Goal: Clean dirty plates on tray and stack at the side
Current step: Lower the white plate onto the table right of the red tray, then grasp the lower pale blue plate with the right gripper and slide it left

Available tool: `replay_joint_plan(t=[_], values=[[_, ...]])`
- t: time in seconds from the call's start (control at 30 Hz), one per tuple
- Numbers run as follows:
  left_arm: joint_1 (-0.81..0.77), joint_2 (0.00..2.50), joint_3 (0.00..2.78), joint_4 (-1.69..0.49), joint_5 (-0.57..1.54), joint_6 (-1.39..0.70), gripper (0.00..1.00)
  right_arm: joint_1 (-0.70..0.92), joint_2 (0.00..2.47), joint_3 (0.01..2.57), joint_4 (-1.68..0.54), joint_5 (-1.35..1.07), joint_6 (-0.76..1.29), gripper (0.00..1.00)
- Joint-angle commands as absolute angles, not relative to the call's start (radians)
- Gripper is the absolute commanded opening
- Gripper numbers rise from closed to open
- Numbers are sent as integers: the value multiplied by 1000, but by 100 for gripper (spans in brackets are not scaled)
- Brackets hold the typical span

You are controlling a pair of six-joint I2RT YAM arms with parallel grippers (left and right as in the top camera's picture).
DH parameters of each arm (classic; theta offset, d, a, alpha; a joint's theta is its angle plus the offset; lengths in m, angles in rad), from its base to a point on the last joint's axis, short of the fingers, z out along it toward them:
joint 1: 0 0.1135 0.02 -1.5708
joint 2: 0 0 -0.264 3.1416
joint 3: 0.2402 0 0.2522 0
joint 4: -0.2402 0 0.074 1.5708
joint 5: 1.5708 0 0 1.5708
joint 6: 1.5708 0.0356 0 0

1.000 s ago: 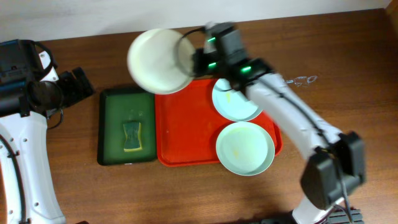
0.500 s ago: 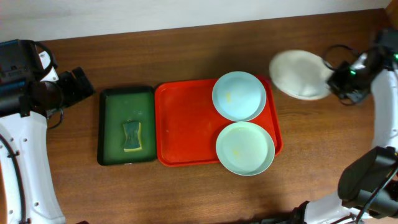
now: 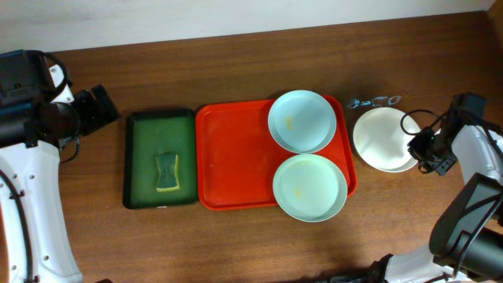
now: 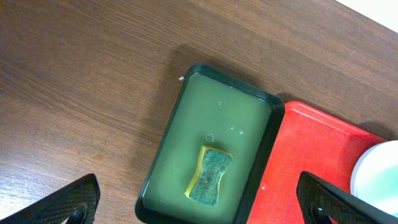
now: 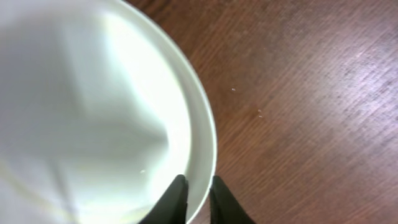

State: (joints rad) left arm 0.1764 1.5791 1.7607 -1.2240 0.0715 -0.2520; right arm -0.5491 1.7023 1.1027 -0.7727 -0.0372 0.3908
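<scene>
At the near edge of the table [image 3: 236, 236] the wood is bare, and both arms are cut off by the frame there. Next in, the near mint plate [image 3: 310, 187] sits on the red tray [image 3: 236, 157], overhanging its near right corner; a faint yellowish smear marks its middle. The tray's left half is bare. To its left, touching or nearly so, the green tray [image 3: 141, 157] holds only a sponge [image 3: 167, 172], lying flat in its near half.

Right of the red tray, off it, lies the white plate [image 3: 383, 139]. The right gripper [image 3: 416, 149] is opening at its right rim, the two fingers slightly parted around the edge in the wrist view [image 5: 198, 199]. Whether the plate rests fully on the wood cannot be told.

Farther back, the far mint plate [image 3: 302, 120] overlaps the tray's far rim. The left gripper [image 3: 98, 110] hangs left of the green tray, fingers spread wide and holding nothing [image 4: 198, 179].

Beyond the white plate is a small shiny object [image 3: 376, 101], too small to identify. Open wood runs along the far side.
</scene>
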Motion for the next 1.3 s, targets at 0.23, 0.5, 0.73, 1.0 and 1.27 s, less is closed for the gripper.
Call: replay_joint_plan(t=[0.23, 0.5, 0.73, 1.0, 1.27], values=[[178, 1578, 1765, -1225, 75, -262, 99, -524, 1679, 1108, -861, -121, 318, 45], [178, 1578, 1765, -1225, 75, -262, 99, -523, 1667, 1339, -1257, -258, 141, 52], [178, 1578, 1765, -1225, 75, -262, 99, -516, 1668, 1332, -1390, -259, 123, 52], [178, 1578, 1765, -1225, 75, -262, 99, -251, 1668, 1277, -1406, -247, 101, 52], [178, 1578, 1765, -1225, 75, -262, 99, -91, 1669, 1086, -1254, -247, 151, 59]])
